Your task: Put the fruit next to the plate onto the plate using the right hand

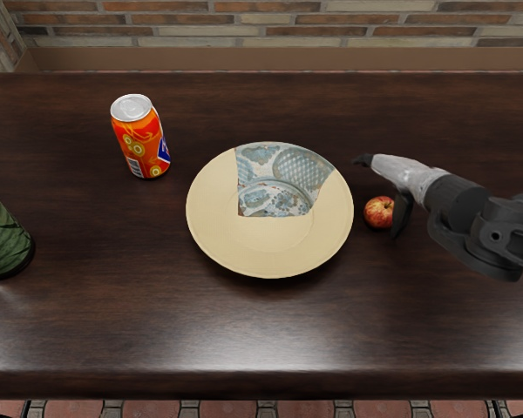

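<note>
Tabletop [261, 340] of dark wood runs across the front. Farther in, a green cup [0, 235] stands at the left edge and a cream plate [270, 252] with a blue patterned patch sits mid-table. Just right of its rim a red apple [378, 212] lies on the wood. The right hand [405, 178] hangs by it, fingers spread, one just beside the fruit, gripping nothing. Farthest back, an orange soda can [140, 135] stands upright.

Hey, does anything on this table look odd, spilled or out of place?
Only the plate: a blue-grey patterned patch covers its upper middle while the rest is plain cream, like a mismatched surface. The soda can, green cup and apple sit unspilled and whole.
</note>
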### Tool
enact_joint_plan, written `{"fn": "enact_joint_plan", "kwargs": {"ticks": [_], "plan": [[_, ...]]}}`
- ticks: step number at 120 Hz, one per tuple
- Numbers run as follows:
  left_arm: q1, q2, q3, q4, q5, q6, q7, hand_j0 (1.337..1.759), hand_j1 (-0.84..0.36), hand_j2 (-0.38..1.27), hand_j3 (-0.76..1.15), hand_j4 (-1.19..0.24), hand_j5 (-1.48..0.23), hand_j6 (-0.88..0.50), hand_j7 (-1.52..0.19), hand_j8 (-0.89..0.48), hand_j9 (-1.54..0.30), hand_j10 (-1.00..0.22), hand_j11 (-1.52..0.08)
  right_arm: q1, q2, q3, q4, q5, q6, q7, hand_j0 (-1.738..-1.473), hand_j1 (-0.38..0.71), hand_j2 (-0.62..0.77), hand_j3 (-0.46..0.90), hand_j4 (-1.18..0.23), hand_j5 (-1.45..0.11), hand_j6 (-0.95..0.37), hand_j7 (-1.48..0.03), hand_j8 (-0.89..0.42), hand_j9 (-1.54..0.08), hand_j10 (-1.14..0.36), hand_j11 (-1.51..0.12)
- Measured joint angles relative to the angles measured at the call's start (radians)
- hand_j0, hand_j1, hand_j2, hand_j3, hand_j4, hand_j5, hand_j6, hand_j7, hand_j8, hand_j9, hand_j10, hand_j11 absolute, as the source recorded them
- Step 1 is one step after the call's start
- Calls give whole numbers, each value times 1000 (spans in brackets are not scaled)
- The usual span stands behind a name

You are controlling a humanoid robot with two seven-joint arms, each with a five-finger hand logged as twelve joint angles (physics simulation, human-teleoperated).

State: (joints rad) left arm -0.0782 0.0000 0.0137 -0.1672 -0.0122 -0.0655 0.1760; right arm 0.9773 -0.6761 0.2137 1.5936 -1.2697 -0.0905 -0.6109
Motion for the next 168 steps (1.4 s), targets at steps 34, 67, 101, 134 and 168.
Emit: {"fn": "enact_joint_plan", "kwargs": {"ticks": [34,67,101,134,168], "plan": [[0,0,0,0,0,0,0,1658,339,2,0,-9,-11,-9,-11,-9,-11,-9,-11,-26,19,-3,-20,-28,-12,0,-1658,-89,-41,0,-223,-285,-225,-284,-224,-284,-222,-284],[0,0,0,0,0,0,0,1658,339,2,0,-9,-11,-9,-11,-9,-11,-9,-11,-39,26,-3,-26,-60,-29,0,-1658,-61,-45,0,-246,-315,-248,-314,-247,-315,-245,-315],[0,0,0,0,0,0,0,1658,339,2,0,-9,-11,-9,-11,-9,-11,-9,-11,-60,32,-3,-32,-79,-47,0,-1658,-5,-54,0,-293,-376,-295,-375,-293,-375,-292,-375],[0,0,0,0,0,0,0,1658,339,2,0,-9,-11,-9,-11,-9,-11,-9,-11,-83,51,-4,-46,-97,-68,0,-1658,30,-60,0,-322,-414,-324,-414,-323,-414,-321,-414],[0,0,0,0,0,0,0,1658,339,2,0,-9,-11,-9,-11,-9,-11,-9,-11,-96,45,-4,-48,-104,-82,0,-1658,56,-64,0,-344,-443,-345,-442,-344,-442,-343,-442]]}}
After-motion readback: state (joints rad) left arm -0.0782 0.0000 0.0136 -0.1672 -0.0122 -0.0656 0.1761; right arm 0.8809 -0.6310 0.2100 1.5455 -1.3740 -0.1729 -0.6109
